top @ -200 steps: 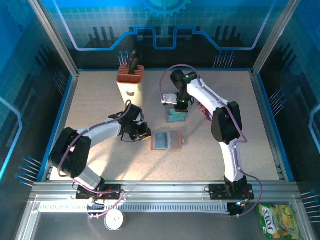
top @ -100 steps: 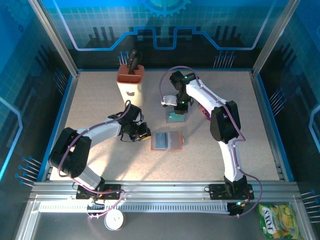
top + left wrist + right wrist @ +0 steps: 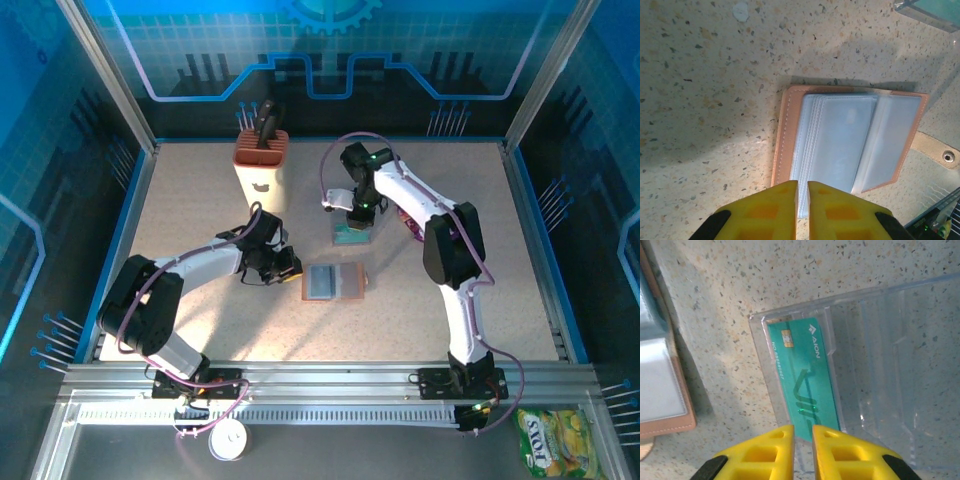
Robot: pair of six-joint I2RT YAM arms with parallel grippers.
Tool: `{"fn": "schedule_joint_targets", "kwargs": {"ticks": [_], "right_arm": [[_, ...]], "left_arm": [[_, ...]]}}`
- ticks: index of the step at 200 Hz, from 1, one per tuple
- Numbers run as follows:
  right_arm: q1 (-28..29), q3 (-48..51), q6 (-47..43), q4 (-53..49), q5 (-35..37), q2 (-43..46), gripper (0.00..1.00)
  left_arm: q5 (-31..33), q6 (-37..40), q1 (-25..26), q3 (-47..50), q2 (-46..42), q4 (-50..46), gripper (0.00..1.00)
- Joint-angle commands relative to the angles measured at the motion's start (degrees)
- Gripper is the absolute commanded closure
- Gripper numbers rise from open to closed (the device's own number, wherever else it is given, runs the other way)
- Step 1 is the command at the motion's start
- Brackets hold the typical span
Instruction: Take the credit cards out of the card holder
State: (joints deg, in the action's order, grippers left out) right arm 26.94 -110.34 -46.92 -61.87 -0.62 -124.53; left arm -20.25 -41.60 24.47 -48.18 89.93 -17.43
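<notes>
Teal card [image 3: 805, 375] lies in clear tray [image 3: 880, 340] — just ahead of right tool [image 3: 803, 432].

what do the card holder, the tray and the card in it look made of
Card holder: tan leather or imitation, matte, with a stitched edge; inner pockets look like soft frosted plastic.
Tray: rigid clear plastic, glossy; the speckled table shows through.
Card: probably smooth teal plastic, printed, with a small gold chip.
</notes>
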Motion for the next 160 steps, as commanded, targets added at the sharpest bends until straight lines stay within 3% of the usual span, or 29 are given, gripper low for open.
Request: {"fn": "schedule_joint_targets", "kwargs": {"ticks": [1,56,103,132,160], "right_arm": [[0.04,3.31,7.14,5.20,-4.57,4.68,0.83],[0.96,15.93,28.00,19.63,-10.43,12.25,0.79],[1.50,23.10,54.20,27.13,-12.85,17.52,0.80],[1.75,26.39,71.73,29.66,-19.00,19.03,0.85],[3.13,32.10,81.89,36.37,-24.72,22.01,0.85]], "left_arm": [[-2.13,0.13,-0.54,0.99,0.37,1.23,0.87],[-3.25,-0.27,-0.47,1.87,0.25,2.54,0.87],[-3.65,-1.13,-0.46,2.75,0.30,4.37,0.87],[-3.73,-0.85,-0.44,2.51,0.73,4.60,0.87],[-3.90,-1.20,-0.45,2.56,0.93,5.29,0.87]]}}
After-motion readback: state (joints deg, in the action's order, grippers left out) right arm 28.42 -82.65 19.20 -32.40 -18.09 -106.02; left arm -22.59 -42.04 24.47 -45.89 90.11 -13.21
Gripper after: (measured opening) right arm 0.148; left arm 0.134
